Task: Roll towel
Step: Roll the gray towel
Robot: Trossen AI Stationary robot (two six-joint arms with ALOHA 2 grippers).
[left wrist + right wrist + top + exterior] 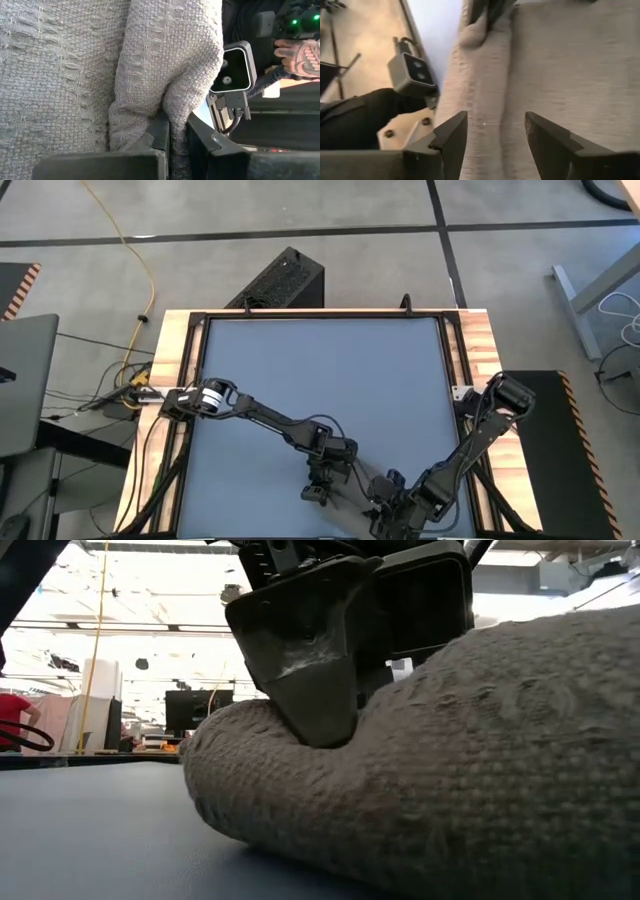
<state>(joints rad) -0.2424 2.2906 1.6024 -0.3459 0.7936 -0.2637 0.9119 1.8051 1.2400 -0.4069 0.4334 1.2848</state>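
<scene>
The taupe towel (480,760) lies partly rolled at the table's near edge, close to the low camera. It shows small in the high view (352,505), and its roll rests on the blue-grey table top (320,370). My left gripper (177,125) is shut on the roll near its left end; it also shows in the low view (315,670) and the right wrist view (487,12). My right gripper (495,125) is open just over the towel, farther right (385,510). Whether its fingertips touch the cloth, I cannot tell. My left gripper pinches a thick rounded fold of the towel's rolled edge (175,95) between its two fingers, near the roll's left end. The fingers come from above, pointing down, and dent the roll (300,745). The roll lies on the table under the hold.
The low camera's grey box (412,75) stands at the near edge right beside the towel. A person's hand (300,55) shows beyond the table. The wooden frame (175,360) borders the table top, which is bare toward the far edge.
</scene>
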